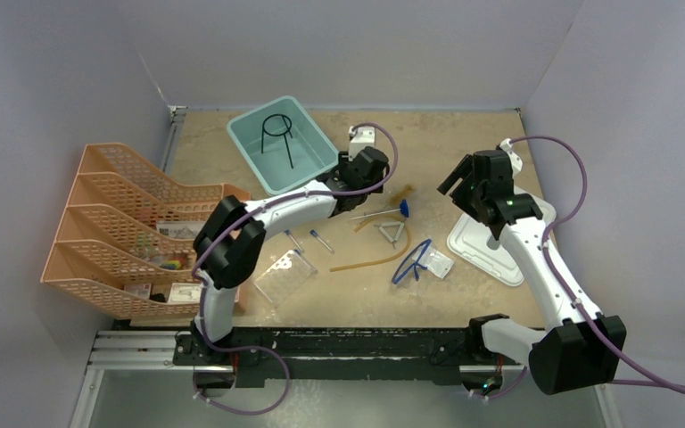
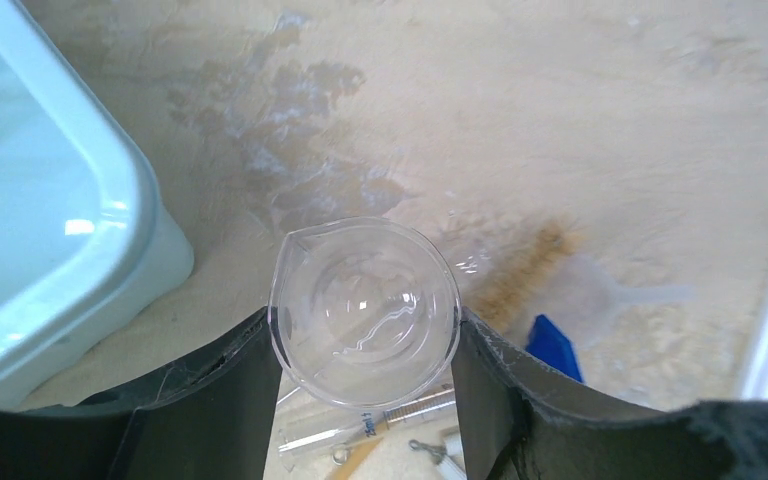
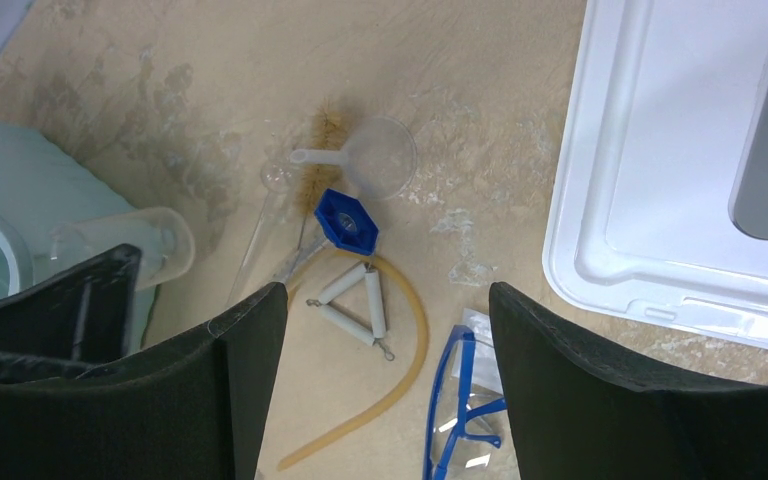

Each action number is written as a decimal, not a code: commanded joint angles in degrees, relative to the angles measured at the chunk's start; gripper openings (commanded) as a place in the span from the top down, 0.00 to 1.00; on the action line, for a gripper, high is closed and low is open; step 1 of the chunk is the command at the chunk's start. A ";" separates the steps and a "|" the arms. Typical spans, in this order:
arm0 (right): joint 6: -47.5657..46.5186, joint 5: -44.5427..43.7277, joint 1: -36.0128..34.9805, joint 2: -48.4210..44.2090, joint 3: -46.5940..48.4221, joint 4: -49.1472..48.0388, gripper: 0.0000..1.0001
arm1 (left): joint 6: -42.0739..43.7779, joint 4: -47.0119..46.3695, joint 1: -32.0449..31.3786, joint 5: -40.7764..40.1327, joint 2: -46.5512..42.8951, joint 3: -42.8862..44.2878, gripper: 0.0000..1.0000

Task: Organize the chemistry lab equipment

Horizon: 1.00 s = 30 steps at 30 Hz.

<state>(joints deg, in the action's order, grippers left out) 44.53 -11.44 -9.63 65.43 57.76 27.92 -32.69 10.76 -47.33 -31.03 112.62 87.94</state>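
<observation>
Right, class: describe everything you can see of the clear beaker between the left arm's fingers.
The clear beaker is transparent, glass or plastic by its look, with a round rim and a pouring lip, and appears empty. The left gripper holds it, fingers pressing opposite sides, its mouth toward the wrist camera. It is beside the teal bin's corner, above the tan table.

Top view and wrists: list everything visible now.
bin: one, teal, back-left
ring stand: one, black, inside bin
file organizer: one, orange, left edge
lid: one, pale grey, right
rack: one, clear, front-left
capped tubes: two, blue-capped, beside rack
tubing: one, amber, centre
triangle: one, white, centre
safety glasses: one, blue-framed, centre-right
brush: one, brown, beside funnel
funnel: one, clear, centre
hex piece: one, blue, beside funnel
beaker: one, clear, in left gripper
left gripper: shut on beaker
right gripper: open, right of centre
</observation>
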 commanded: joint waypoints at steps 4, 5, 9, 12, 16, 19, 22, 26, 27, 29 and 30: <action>-0.30 -0.98 0.13 -0.48 0.60 -0.68 0.25 | 4.37 -2.92 -0.04 0.05 -12.32 -0.80 0.60; -0.24 -0.89 0.08 -0.41 0.60 -0.75 0.25 | 5.15 -2.45 0.01 -1.04 -13.49 -0.46 0.60; -0.10 0.00 0.10 0.14 0.81 -1.49 0.25 | 6.66 0.42 2.84 -2.93 -16.75 0.99 0.59; -0.11 0.72 0.07 1.06 1.71 -1.40 0.25 | 5.43 3.12 7.73 -1.51 -18.11 1.04 0.60; -0.15 1.28 0.14 3.07 3.29 -0.91 0.26 | 6.46 3.26 13.10 0.91 -19.93 -1.80 0.60; -0.33 1.42 0.06 5.03 4.77 -0.49 0.26 | 7.94 3.80 15.75 3.13 -19.39 -3.03 0.60; -0.45 1.67 0.11 7.46 6.91 -0.03 0.26 | 8.07 2.26 18.88 6.73 -17.96 -5.07 0.61; -0.83 1.80 0.13 10.13 9.16 -0.35 0.26 | 8.79 0.77 21.97 12.13 -13.96 -5.19 0.63; -0.85 1.78 0.12 10.63 9.43 -0.66 0.27 | 9.37 -0.38 22.47 13.65 -13.08 -5.69 0.63; -0.73 1.98 0.14 11.48 9.77 -1.64 0.27 | 11.04 -2.59 23.09 14.97 -10.86 -6.27 0.63; -0.67 2.17 0.09 11.94 9.94 -2.10 0.27 | 11.59 -2.40 23.20 14.96 -9.52 -5.65 0.63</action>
<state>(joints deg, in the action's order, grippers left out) 44.34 -9.43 -9.63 76.55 64.88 27.46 -24.51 13.19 -25.34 -20.78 99.63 82.39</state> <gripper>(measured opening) 0.738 0.567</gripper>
